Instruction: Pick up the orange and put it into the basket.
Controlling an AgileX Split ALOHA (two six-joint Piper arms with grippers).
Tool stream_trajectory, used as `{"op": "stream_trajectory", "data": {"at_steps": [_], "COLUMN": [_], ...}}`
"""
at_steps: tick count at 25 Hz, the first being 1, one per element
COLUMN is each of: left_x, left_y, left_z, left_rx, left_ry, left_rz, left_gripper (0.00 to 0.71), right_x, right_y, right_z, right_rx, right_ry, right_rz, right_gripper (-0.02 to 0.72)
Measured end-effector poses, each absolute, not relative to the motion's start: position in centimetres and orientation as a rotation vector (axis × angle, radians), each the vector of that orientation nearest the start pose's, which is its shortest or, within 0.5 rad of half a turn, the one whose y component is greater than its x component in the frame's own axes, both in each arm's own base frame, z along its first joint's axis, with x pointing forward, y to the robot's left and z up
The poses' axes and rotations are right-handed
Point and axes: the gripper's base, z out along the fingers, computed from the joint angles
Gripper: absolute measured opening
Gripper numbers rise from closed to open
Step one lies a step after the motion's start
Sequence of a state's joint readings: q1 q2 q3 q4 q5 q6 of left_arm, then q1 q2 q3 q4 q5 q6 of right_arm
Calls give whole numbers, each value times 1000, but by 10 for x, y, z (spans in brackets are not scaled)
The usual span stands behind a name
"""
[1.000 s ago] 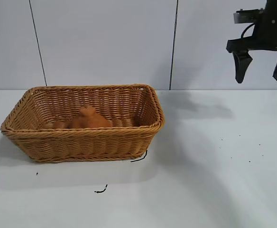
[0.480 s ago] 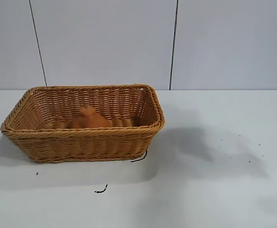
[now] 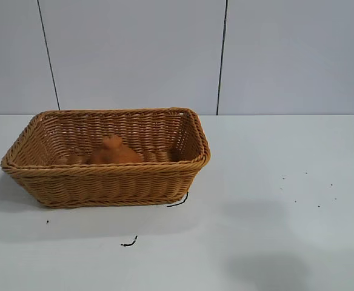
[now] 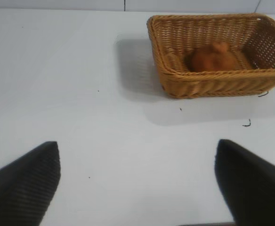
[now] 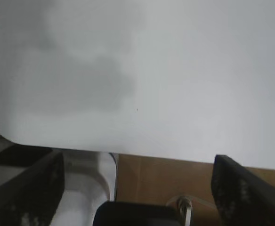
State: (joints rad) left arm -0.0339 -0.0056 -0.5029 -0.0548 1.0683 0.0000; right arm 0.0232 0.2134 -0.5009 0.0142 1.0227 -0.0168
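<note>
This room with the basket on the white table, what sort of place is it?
Probably a robot test bench or lab. A bare white table against plain grey wall panels holds only a wicker basket with an orange inside, and the left gripper hangs open above the table.

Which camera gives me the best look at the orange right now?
The left wrist view: it looks down into the basket, showing most of the orange. The exterior view shows only its top above the front rim. The right wrist view shows none of it.
</note>
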Motion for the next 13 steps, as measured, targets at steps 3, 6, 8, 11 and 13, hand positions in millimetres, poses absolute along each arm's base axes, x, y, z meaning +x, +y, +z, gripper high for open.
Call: {"op": "stream_trajectory", "data": {"at_steps": [3, 6, 8, 11, 13], "left_x": [-7, -7, -7, -7, -7], "left_y": [-4, -4, -4, -4, -4], "left_z": [278, 278, 278, 278, 278], "left_rx": [38, 38, 38, 38, 38], "left_ry": [2043, 2043, 2043, 2043, 2043], "left_rz": [-87, -87, -87, -87, -87], "left_gripper": [639, 639, 639, 639, 639], "right_x": [11, -1, -4, -4, -4], "right_y": [1, 1, 0, 0, 0], "right_z": [280, 280, 280, 280, 280], "right_rx": [-42, -41, -37, -37, -37], "right_ry": [2097, 2023, 2004, 2005, 2005], "right_rz": [15, 13, 13, 14, 14], "right_gripper": [611, 611, 611, 611, 611]}}
